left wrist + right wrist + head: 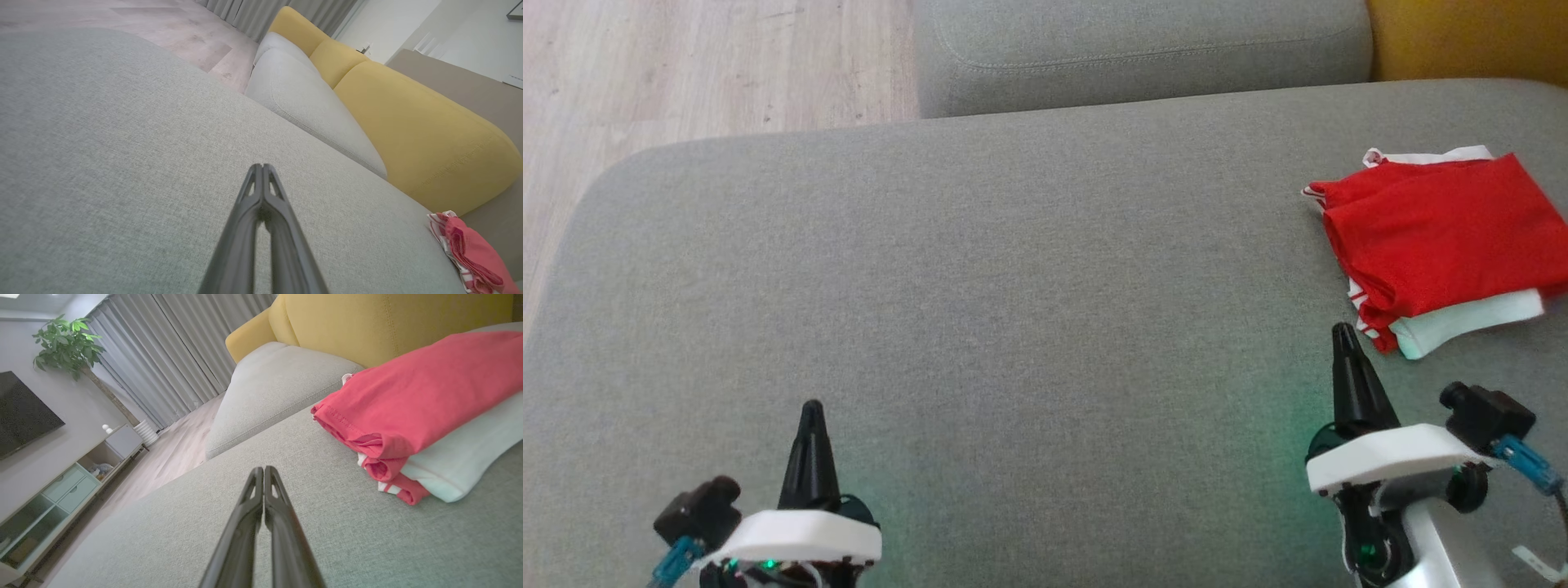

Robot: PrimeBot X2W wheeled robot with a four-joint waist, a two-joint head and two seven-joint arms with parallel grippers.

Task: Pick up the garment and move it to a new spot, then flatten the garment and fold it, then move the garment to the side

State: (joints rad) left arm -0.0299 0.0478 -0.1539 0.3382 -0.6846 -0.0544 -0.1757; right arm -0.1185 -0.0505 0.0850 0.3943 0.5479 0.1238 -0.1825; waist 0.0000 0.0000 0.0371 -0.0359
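Note:
The garment point(1445, 237) is red with white parts and lies folded in a compact stack at the right edge of the grey sofa seat point(1013, 294). It also shows at the lower right of the left wrist view as the garment point(470, 253), and close up as the garment point(421, 408) in the right wrist view. My right gripper point(1342, 328) is shut, empty, just short of the stack's near left corner. My left gripper point(812, 406) is shut and empty at the lower left, far from the cloth. Both pairs of fingers press together in their wrist views, left gripper point(262, 166) and right gripper point(264, 468).
A second grey cushion point(1143, 49) lies beyond the seat, with a yellow backrest point(1470, 37) at the top right. Wooden floor point(686, 73) runs past the seat's left edge. A cabinet point(61, 486), a dark screen and a potted plant point(67, 343) stand across the room.

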